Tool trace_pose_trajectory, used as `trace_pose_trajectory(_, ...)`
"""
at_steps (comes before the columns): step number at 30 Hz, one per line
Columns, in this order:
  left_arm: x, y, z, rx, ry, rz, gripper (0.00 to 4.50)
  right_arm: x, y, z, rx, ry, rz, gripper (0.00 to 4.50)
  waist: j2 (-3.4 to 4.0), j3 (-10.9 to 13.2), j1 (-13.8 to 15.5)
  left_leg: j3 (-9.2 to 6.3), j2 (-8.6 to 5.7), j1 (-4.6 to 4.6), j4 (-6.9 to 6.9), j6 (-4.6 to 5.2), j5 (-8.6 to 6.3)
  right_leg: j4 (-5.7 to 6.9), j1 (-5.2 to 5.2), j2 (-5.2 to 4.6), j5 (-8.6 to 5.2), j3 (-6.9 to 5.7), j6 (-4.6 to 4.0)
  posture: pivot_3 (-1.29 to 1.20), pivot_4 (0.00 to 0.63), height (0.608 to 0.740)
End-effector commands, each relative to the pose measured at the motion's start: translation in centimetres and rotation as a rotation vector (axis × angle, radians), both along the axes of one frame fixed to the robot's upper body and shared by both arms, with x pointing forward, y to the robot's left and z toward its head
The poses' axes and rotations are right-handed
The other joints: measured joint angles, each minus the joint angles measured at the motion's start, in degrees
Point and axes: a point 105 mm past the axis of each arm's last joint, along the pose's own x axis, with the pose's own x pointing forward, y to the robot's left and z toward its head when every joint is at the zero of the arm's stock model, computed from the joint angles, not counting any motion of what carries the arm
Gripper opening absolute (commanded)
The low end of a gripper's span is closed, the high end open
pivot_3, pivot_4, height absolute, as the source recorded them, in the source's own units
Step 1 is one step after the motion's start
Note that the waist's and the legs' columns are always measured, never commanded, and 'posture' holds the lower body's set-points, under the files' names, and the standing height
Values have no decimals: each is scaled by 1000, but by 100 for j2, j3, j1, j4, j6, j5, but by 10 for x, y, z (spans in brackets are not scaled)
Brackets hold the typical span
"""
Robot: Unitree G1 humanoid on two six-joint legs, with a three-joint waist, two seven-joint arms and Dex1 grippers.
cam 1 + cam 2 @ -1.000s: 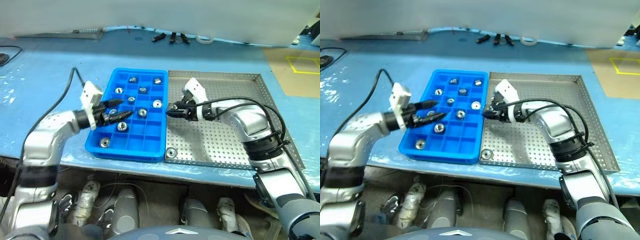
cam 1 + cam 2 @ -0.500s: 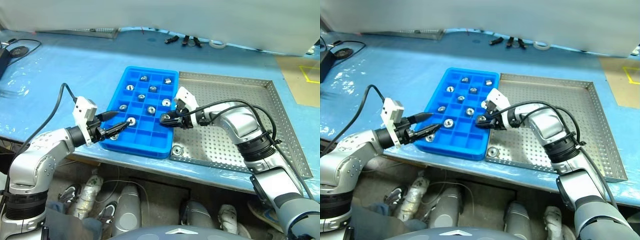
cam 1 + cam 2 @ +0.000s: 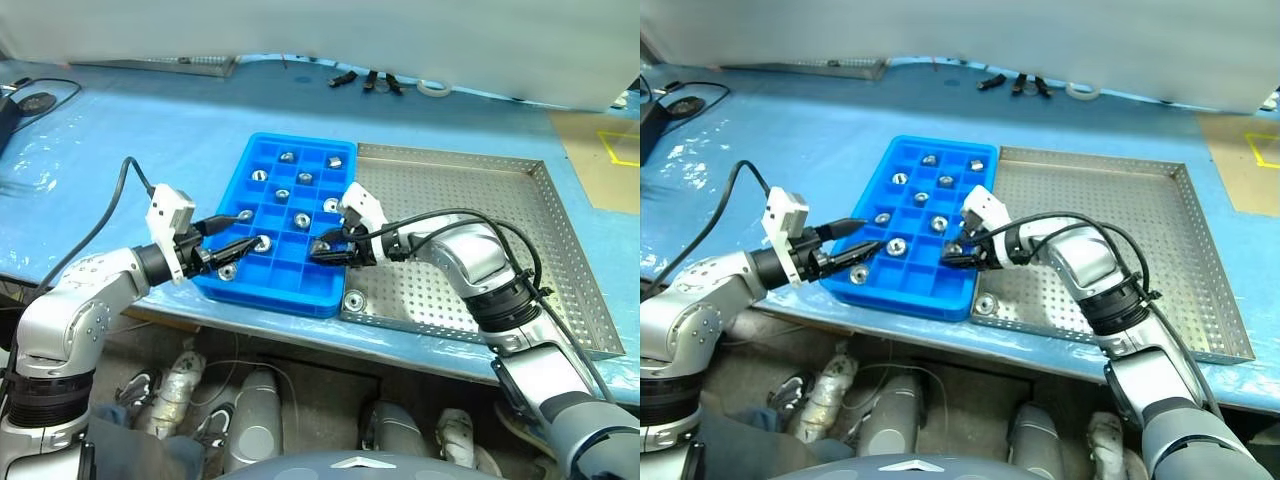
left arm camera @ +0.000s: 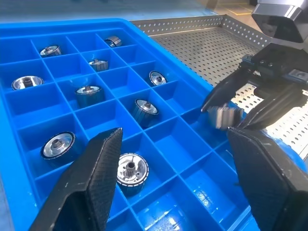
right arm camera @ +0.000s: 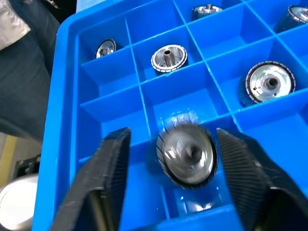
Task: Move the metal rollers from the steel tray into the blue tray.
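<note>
Drop step: my right gripper [image 3: 322, 250] jaws spread over the blue tray [image 3: 262, 282], roller [image 5: 186, 155] blurred, probably falling free. Left gripper [image 3: 232, 241] jaws spread, empty. Next: last roller [image 3: 351, 300] in the steel tray [image 3: 470, 230].

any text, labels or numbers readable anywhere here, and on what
None can be read. The bright blue gridded plastic tray, the perforated silver steel tray, the shiny metal rollers and both grippers' white housings carry no legible marking. The yellow lines on the brown board are plain tape, not letters.
</note>
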Motion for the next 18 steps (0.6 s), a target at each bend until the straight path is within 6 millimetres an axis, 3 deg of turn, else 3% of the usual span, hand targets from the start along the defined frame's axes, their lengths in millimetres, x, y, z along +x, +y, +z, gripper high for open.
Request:
trace_pose_trajectory(1,2,-1,11,6,-44,-18,3635,10,-6,10,-16,-90,-41,4125,0,0,-1,0,-1,0,0,-1,0,0,0,0,0,0,0,256,150,740)
trace_pose_trajectory(9,23,-18,24,-10,-90,-102,3635,13,-29,34,2,-140,-107,4125,-1,-1,-20,-1,-3,-1,10,-11,7,8,8,-2,4,-1,4,103,150,740)
trace_pose_trajectory(18,55,-68,33,-19,-137,-349,3635,1,-81,52,-8,-193,-304,4125,-4,-2,-296,0,-7,-1,21,-10,8,4,13,0,19,6,28,-130,150,740)
